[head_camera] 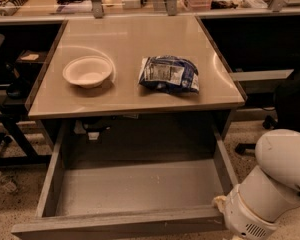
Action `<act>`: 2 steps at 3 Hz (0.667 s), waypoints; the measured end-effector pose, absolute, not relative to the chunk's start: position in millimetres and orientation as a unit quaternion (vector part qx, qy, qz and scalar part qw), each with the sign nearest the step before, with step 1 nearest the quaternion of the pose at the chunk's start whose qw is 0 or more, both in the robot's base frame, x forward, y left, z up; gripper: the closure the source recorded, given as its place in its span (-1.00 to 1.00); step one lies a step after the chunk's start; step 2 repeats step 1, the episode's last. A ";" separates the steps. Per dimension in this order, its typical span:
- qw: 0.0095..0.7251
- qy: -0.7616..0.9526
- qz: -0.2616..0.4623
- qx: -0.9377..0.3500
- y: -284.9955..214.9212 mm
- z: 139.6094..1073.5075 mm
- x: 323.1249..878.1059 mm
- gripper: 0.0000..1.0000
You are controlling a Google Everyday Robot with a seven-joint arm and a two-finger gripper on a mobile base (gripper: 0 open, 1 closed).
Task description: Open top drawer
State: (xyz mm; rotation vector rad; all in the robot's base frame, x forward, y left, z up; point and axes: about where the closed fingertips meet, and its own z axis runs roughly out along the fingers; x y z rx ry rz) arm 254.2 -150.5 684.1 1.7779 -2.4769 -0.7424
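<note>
Bench point(135, 91) surface carries a white bowl point(88, 71) on the left and a crinkled blue-and-white bag point(169, 74) to its right, the two apart. Beneath it the top drawer point(140, 189) stands wide open toward the near side, its plain grey floor showing. My white arm point(282, 179) sits at the near right. My end effector point(221, 204) is at the drawer front's right corner, mostly cut off by the lower edge; its fingers are apart.

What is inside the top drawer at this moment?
Inside the top drawer mostly a bare grey floor shows, with a small white object and a dark cable at the back left. The rest of its rear part lies dark under the tabletop, so that cannot be checked. The gripper is at its front right corner.
</note>
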 end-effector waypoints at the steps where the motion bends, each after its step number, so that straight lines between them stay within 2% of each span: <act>1: 0.002 -0.789 -0.237 0.567 -150.5 684.2 254.3 -1.00; 2: 0.002 -0.789 -0.237 0.567 -150.5 684.2 254.3 -1.00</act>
